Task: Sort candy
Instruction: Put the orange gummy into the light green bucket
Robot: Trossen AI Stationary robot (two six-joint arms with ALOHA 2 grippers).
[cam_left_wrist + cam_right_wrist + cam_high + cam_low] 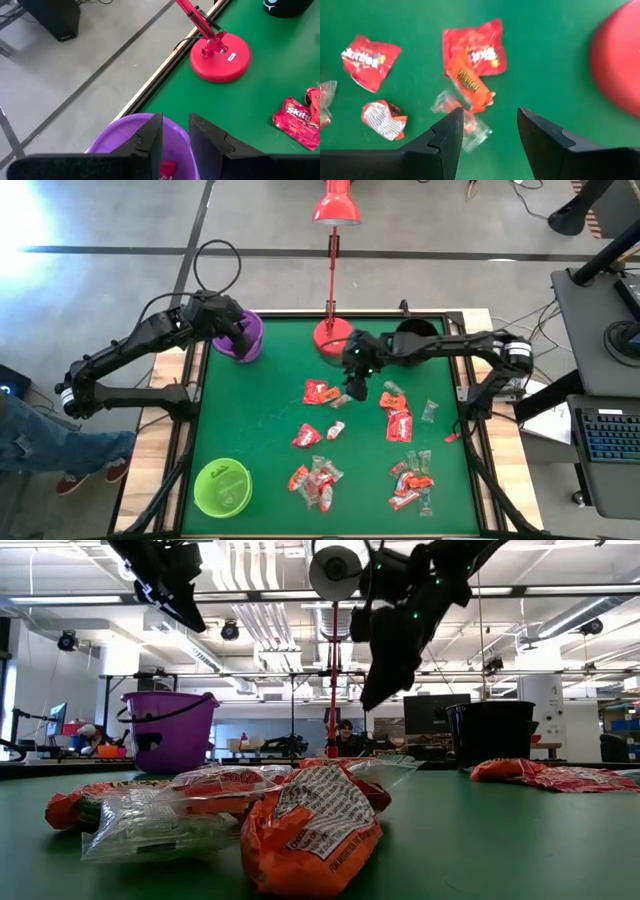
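Observation:
Many small wrapped candy pieces, red, orange and clear, lie scattered on the green table mat (260,420). My right gripper (490,120) hangs open above an orange piece (470,87), a red Skittles pack (476,50) and a clear-wrapped piece (465,125), touching none of them. In the high view it is at the table's middle (355,385). My left gripper (175,132) is held open over the purple bucket (125,135) at the far left (240,335), nothing between its fingers. A red piece (167,171) lies inside the bucket.
A red lamp base (333,335) and a black cup (415,332) stand at the far edge, close to my right gripper. A green cup (222,485) stands near left. More candy lies near the front (318,478) and right (410,480). A person's legs (40,450) show left of the table.

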